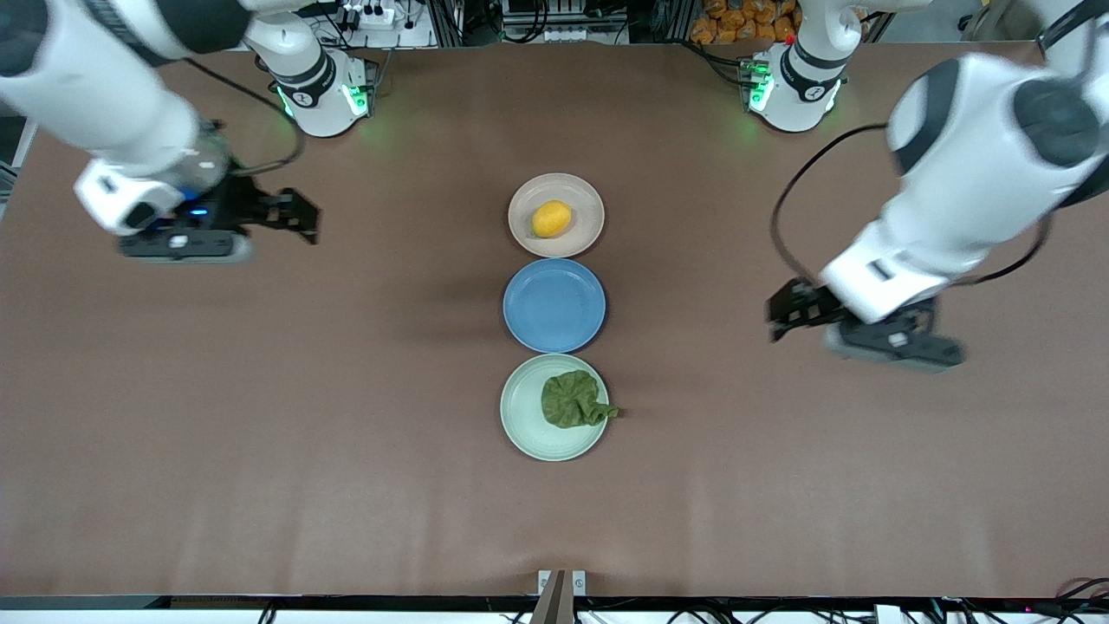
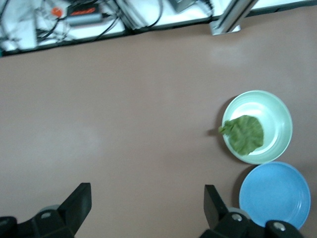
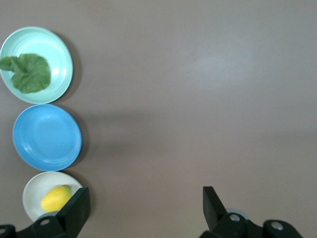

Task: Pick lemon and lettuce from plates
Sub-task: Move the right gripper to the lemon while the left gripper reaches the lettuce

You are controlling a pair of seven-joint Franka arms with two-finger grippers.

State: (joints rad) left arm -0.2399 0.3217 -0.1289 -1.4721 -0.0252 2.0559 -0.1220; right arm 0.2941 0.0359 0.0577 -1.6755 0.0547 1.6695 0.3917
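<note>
Front view shows my left end effector (image 1: 774,317) and right end effector (image 1: 305,217) both apart, empty — lemon (image 1: 551,218) on beige plate (image 1: 585,195), lettuce (image 1: 573,399) on green plate (image 1: 525,422). I might pinch a rim — lettuce hangs over.

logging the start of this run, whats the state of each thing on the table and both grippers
lemon: lying on the beige-pink plate, untouched
lettuce: on the mint green plate, one tip hanging over the rim
blue plate: empty, between the other two
left gripper: open, holding nothing, over bare table
right gripper: open, holding nothing, over bare table
</note>
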